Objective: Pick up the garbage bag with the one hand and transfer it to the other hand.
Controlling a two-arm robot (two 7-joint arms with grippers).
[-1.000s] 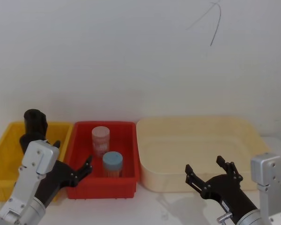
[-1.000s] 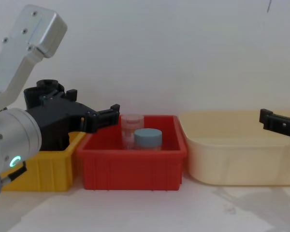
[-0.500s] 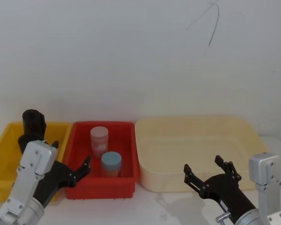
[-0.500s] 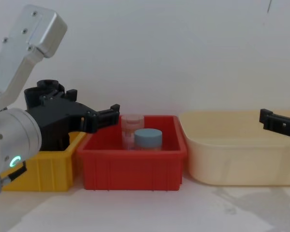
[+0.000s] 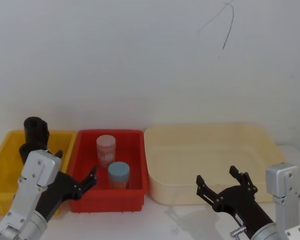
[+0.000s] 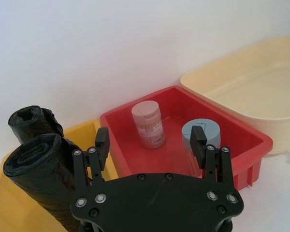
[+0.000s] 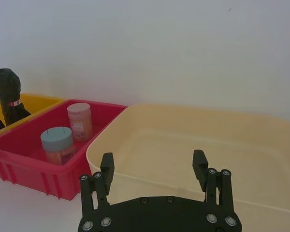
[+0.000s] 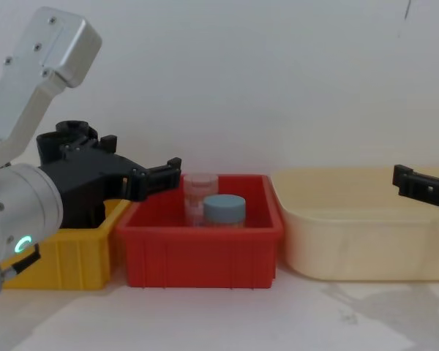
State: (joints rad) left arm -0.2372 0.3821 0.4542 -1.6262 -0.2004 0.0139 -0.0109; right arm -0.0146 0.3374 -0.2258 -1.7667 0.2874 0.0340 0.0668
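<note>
Black garbage bag (image 5: 36,131) outside left fingers (image 5: 89,179).

Black garbage bag (image 7: 5,84) — red-labelled, yellow bin (image 5: 7,165), red bin (image 5: 110,201), cream tub (image 5: 205,160)

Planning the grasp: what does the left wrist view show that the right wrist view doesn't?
Left wrist: the open left gripper and the coiled top of a second black roll. Right wrist: the open right gripper and the red-and-white label on the garbage bag. Both: the red bin holding a pink jar and a blue-lidded jar, and the cream tub.
</note>
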